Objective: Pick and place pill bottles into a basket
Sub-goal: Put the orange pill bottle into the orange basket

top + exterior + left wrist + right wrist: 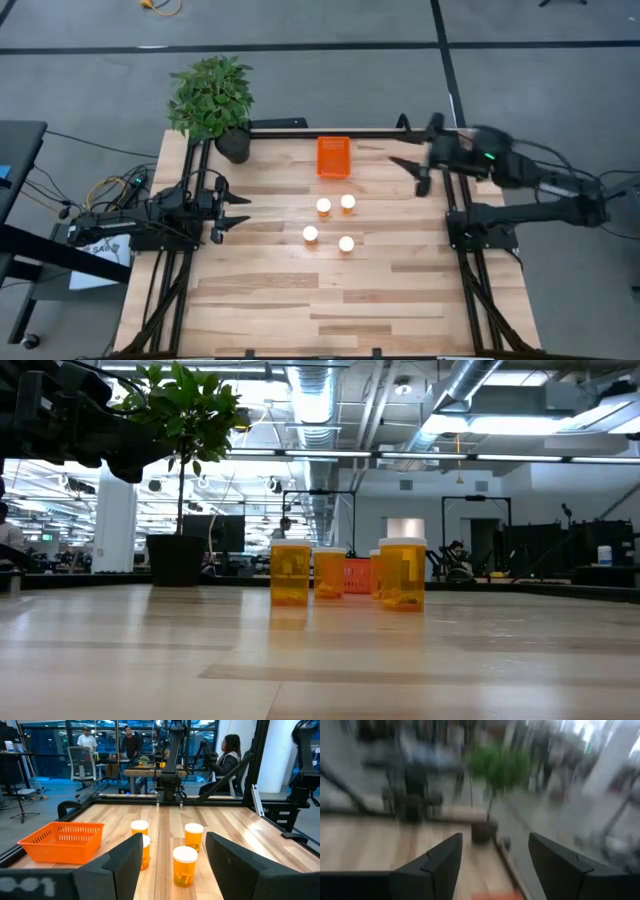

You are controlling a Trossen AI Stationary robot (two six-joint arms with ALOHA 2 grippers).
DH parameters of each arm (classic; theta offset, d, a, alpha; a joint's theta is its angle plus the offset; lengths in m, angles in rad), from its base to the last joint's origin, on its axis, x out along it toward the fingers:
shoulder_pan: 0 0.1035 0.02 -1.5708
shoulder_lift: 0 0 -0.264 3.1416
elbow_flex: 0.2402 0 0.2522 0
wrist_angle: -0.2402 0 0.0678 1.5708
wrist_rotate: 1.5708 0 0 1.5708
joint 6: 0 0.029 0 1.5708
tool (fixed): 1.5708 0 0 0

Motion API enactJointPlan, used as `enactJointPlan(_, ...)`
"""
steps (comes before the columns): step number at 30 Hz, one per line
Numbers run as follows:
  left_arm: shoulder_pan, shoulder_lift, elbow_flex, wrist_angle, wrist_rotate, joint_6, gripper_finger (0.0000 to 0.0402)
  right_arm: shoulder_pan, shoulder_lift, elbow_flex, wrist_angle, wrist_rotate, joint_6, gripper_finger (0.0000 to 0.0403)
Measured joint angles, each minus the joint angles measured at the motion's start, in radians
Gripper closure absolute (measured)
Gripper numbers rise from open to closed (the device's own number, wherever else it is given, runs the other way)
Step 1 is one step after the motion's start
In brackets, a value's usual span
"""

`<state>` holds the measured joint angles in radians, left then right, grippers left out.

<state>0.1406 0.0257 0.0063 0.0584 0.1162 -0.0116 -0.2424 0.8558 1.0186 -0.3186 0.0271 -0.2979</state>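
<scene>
Several pill bottles with white caps and amber bodies stand upright on the wooden table near its middle, among them one [323, 206], another [347, 202] and a third [311, 234]; they also show in the left wrist view [185, 865] and the low view [403, 574]. The orange basket [333, 157] rests on the table beyond them, near the far edge; it shows in the left wrist view [62, 840]. My left gripper [240, 211] is open and empty at the table's left side, pointing at the bottles. My right gripper [412, 170] is open and empty at the far right, above the table.
A potted plant [213, 100] stands at the table's far left corner. The dark frame rail [300, 128] runs along the far edge. People sit and stand in the room beyond the table [225, 755]. Bare wood lies between the bottles and the near edge.
</scene>
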Motion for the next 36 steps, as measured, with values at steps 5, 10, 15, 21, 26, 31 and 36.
enactJointPlan(5,0.000,0.000,0.000,0.000,-0.002,0.000,0.0193,-0.068,0.307,0.228,-0.255,0.001,-0.025,0.0178)
enactJointPlan(10,0.000,0.000,0.000,-0.001,-0.009,0.000,0.0193,-0.122,0.534,0.408,-0.497,0.001,-0.027,0.0178)
enactJointPlan(15,0.000,0.000,0.000,-0.002,-0.011,0.000,0.0193,-0.141,0.670,0.464,-0.657,0.001,-0.017,0.0178)
enactJointPlan(21,0.000,0.000,0.000,-0.003,-0.019,0.000,0.0193,-0.093,0.764,0.465,-0.727,0.001,-0.016,0.0178)
enactJointPlan(26,0.000,0.000,0.000,-0.003,-0.021,0.000,0.0193,-0.016,0.838,0.467,-0.728,0.000,-0.015,0.0178)
enactJointPlan(31,0.000,0.000,0.000,-0.004,-0.023,0.000,0.0193,0.057,0.905,0.467,-0.738,0.000,-0.025,0.0178)
enactJointPlan(36,0.000,0.000,0.000,-0.004,-0.023,0.000,0.0193,0.109,0.936,0.466,-0.758,0.022,-0.025,0.0178)
